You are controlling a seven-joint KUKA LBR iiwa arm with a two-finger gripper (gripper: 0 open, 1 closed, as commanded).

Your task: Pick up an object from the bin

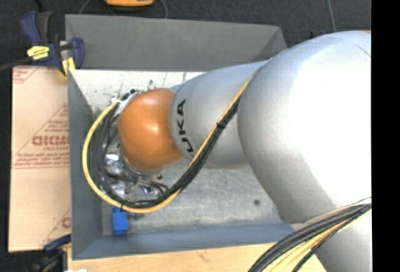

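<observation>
My gripper (128, 182) is low in the left part of the bin, and only some of its shiny metal body shows from under the arm's orange cover. A small blue block (119, 222) lies on the bin floor near the front left corner. It sits just in front of the gripper and a little to its left, apart from it. Nothing can be seen held in the gripper.
The thick silver arm reaches in from the right and hides much of the bin's middle and right. A yellow and a black cable loop around the gripper close to the left wall. Bare speckled floor shows at the back left and front right.
</observation>
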